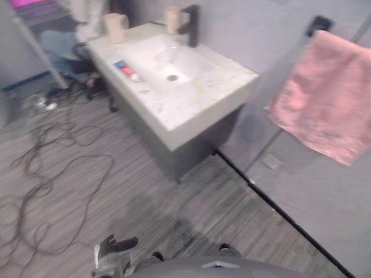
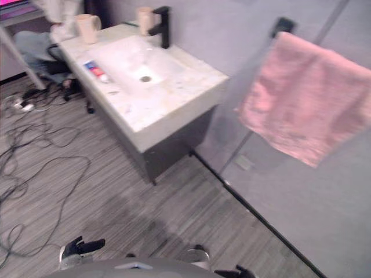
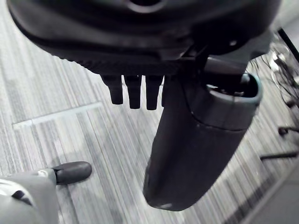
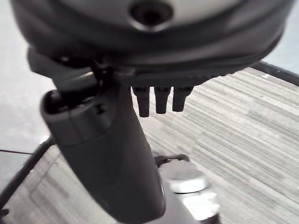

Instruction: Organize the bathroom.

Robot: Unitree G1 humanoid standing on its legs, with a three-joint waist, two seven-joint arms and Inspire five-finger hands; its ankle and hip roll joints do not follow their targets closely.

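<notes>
A white sink counter (image 1: pixel 194 101) stands on a dark cabinet at the back. Beside the basin lies a toothpaste tube (image 1: pixel 126 70) with a red and blue end. Two beige cups (image 1: pixel 115 26) (image 1: pixel 172 19) stand at the far edge, to the left of a black faucet (image 1: pixel 191 24). A pink towel (image 1: pixel 327 98) hangs from a bar on the grey wall to the right. My left hand (image 1: pixel 113 255) hangs low at my side, far from the sink, its fingers (image 3: pixel 133 93) straight and holding nothing. My right hand (image 2: pixel 235 272) also hangs low, its fingers (image 4: pixel 159 100) straight and empty.
Loose cables (image 1: pixel 40 150) snake over the striped grey floor on the left. A seated person (image 1: pixel 58 40) and a chair base (image 1: pixel 98 87) are behind the sink's far left corner. A black strip (image 1: pixel 278 208) runs along the foot of the right wall.
</notes>
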